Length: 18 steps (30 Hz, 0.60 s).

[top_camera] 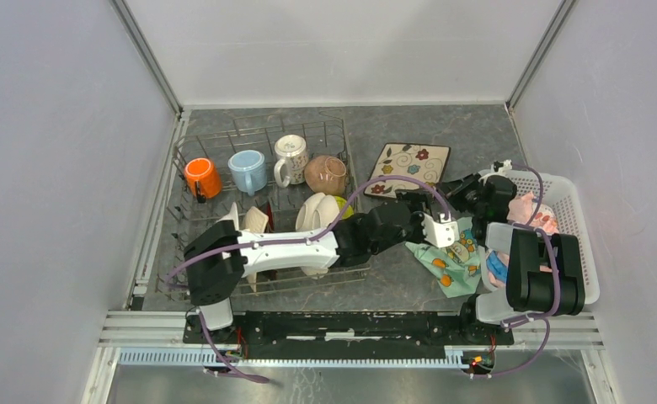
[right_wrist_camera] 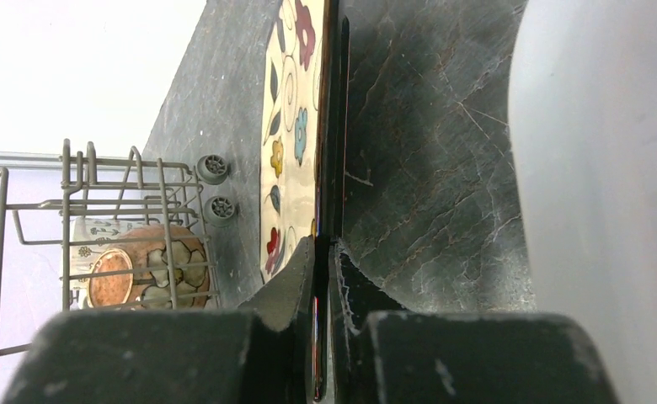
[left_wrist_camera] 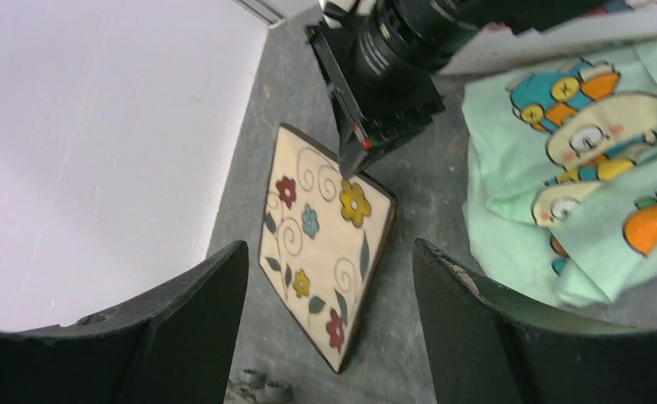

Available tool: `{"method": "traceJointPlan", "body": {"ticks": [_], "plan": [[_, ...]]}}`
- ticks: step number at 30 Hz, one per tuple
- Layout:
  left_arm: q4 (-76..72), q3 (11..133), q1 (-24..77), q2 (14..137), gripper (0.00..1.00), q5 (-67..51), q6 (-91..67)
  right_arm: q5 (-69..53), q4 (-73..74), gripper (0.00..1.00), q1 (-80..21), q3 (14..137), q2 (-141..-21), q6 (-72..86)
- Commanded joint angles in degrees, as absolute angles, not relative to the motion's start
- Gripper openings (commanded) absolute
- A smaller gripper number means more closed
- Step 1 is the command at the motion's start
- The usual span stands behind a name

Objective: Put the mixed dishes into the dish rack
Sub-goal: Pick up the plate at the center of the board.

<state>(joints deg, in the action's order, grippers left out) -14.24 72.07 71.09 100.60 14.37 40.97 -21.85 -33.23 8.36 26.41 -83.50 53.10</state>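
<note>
A cream square plate with painted flowers (top_camera: 408,168) (left_wrist_camera: 325,244) lies right of the dish rack (top_camera: 192,151). It is tilted, one edge off the table. My right gripper (top_camera: 460,190) (right_wrist_camera: 325,252) is shut on its thin edge (right_wrist_camera: 329,126); its tip (left_wrist_camera: 355,156) shows on the plate's far edge in the left wrist view. My left gripper (top_camera: 416,202) (left_wrist_camera: 329,278) is open just short of the plate's near corner and touches nothing. In the rack stand an orange mug (top_camera: 201,178), a light-blue mug (top_camera: 248,171), a white patterned mug (top_camera: 291,158), a brown patterned bowl (top_camera: 326,175) (right_wrist_camera: 136,273) and cream plates (top_camera: 317,210).
A teal patterned cloth (top_camera: 447,263) (left_wrist_camera: 578,194) lies under and right of my left gripper. The white perforated basket (top_camera: 576,220) (right_wrist_camera: 603,168) stands close on the right, a pink cloth (top_camera: 531,210) inside it. The rack's corner wheels (right_wrist_camera: 214,189) are left of the plate.
</note>
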Motion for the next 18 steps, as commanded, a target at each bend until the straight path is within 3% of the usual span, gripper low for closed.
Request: {"method": "traceJointPlan", "body": {"ticks": [1, 12, 18], "plan": [[-17.17, 73.30, 71.14, 109.31, 0.76, 14.98, 45.85, -26.91, -40.62, 0.00, 9.54, 27.01, -81.46, 53.80], [-17.39, 79.51, 71.35, 115.01, 0.74, 11.75, 45.92, -27.91, -41.43, 0.00, 9.70, 27.95, -82.69, 53.96], [-16.34, 82.80, 72.73, 118.78, 0.72, 16.28, 51.10, -28.59, -41.42, 0.00, 9.75, 28.12, -83.10, 53.92]]}}
